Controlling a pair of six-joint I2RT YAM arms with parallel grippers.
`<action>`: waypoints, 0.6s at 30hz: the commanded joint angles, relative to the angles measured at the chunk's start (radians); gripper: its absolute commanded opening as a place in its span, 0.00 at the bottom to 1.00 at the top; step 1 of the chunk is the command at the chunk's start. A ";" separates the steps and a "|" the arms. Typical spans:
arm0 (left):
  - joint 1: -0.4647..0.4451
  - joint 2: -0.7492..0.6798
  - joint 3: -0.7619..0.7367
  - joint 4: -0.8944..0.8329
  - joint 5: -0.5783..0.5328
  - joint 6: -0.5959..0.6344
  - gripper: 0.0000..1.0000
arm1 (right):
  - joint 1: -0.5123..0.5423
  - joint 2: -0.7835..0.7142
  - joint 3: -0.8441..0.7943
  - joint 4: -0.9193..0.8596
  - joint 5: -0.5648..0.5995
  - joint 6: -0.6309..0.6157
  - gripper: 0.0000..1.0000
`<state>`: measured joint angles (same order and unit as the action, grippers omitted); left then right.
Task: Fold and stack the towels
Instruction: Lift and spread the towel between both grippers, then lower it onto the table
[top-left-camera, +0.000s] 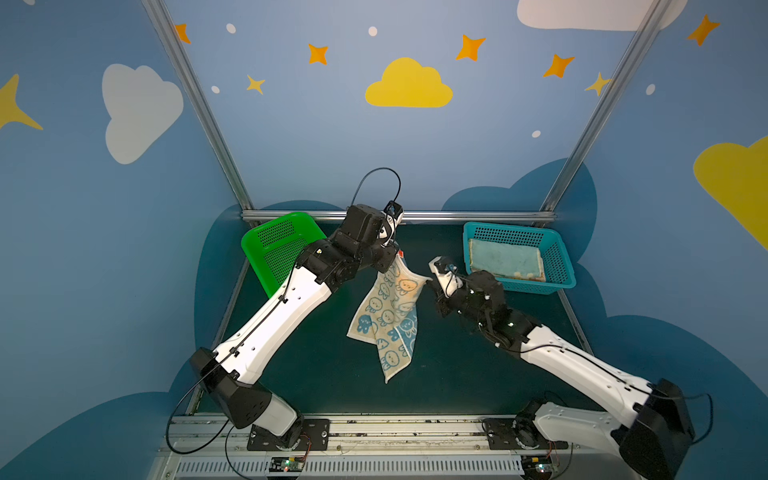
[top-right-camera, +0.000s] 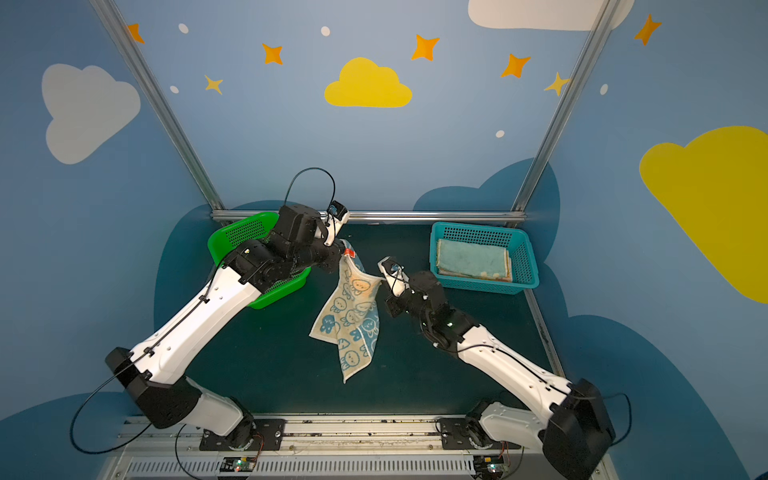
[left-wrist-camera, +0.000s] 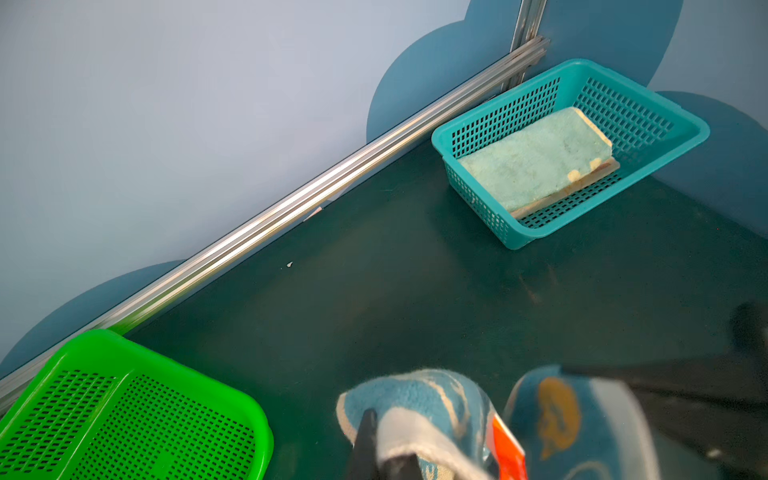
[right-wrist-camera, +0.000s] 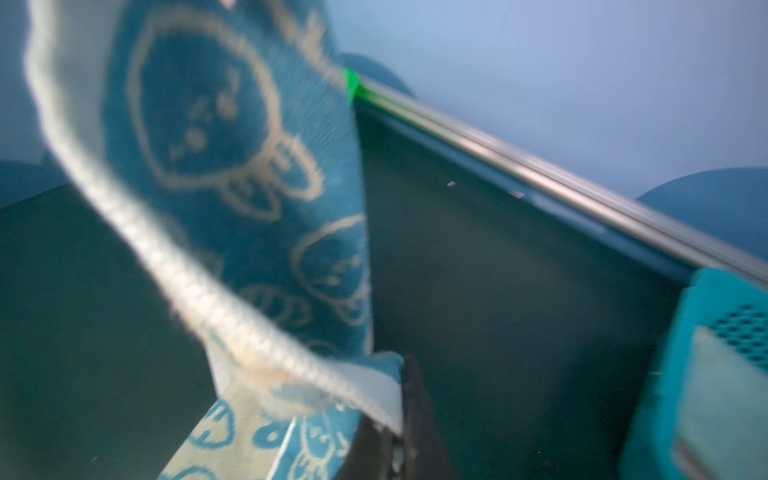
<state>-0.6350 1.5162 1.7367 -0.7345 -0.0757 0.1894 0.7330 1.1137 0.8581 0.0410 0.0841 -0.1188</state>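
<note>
A blue and cream towel (top-left-camera: 392, 309) (top-right-camera: 349, 316) printed with rabbits hangs over the middle of the table, stretched between both grippers. My left gripper (top-left-camera: 395, 261) (top-right-camera: 347, 254) is shut on its top corner, next to an orange tag (left-wrist-camera: 507, 451). In the left wrist view, blue terry (left-wrist-camera: 419, 399) bunches over that gripper (left-wrist-camera: 386, 451). My right gripper (top-left-camera: 430, 281) (top-right-camera: 380, 277) is shut on the neighbouring corner. In the right wrist view the white hem (right-wrist-camera: 232, 316) runs into that gripper (right-wrist-camera: 395, 428). Folded towels (top-left-camera: 505, 257) (top-right-camera: 473, 259) (left-wrist-camera: 536, 160) lie stacked in the teal basket.
The teal basket (top-left-camera: 559, 257) (top-right-camera: 525, 257) (left-wrist-camera: 440, 141) (right-wrist-camera: 665, 374) stands at the back right by the metal rail. A green basket (top-left-camera: 274, 245) (top-right-camera: 245, 232) (left-wrist-camera: 124, 415) sits at the back left, partly under my left arm. Dark green table (top-left-camera: 324, 374) lies below the towel.
</note>
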 joint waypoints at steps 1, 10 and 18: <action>0.003 -0.039 0.064 -0.076 -0.005 0.035 0.04 | -0.018 -0.077 0.056 -0.073 0.094 -0.125 0.00; -0.079 -0.101 0.207 -0.208 -0.001 0.049 0.04 | -0.023 -0.171 0.214 -0.113 0.001 -0.353 0.00; -0.128 -0.295 0.112 -0.146 0.110 -0.019 0.04 | -0.007 -0.289 0.302 -0.208 -0.182 -0.336 0.00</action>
<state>-0.7559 1.2667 1.8729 -0.8959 -0.0280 0.2085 0.7166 0.8650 1.1244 -0.1196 -0.0017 -0.4500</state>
